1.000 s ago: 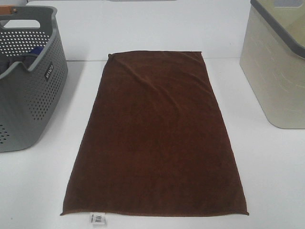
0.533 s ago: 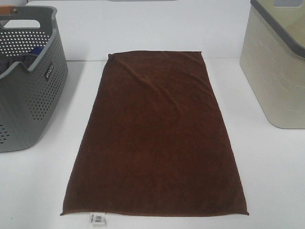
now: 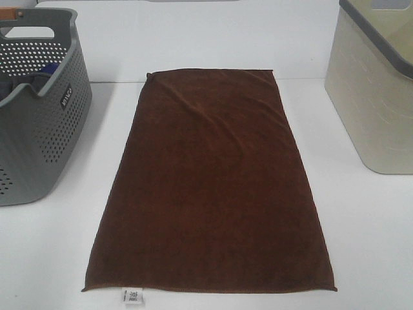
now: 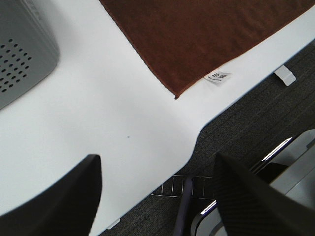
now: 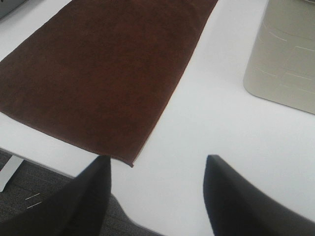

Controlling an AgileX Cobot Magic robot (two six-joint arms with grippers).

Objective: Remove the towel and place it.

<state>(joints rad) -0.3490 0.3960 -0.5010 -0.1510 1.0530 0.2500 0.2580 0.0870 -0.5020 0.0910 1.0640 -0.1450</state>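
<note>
On table [image 3: 64, 258]: towel [image 3: 210, 187] spread flat; left tool [image 4: 157, 196], right tool [image 5: 157, 191] wide open, empty.

My table [image 3: 361, 232] is white and smooth, its near edge curving above a dark carpeted floor [image 4: 256, 128]. The towel [image 3: 210, 187] lies flat and spread out in the middle, its white tag [image 3: 133, 296] at the near short edge. A grey perforated basket [image 3: 39, 129] stands on my left, a beige bin [image 3: 377, 110] on my right, both apart from the towel.
</note>
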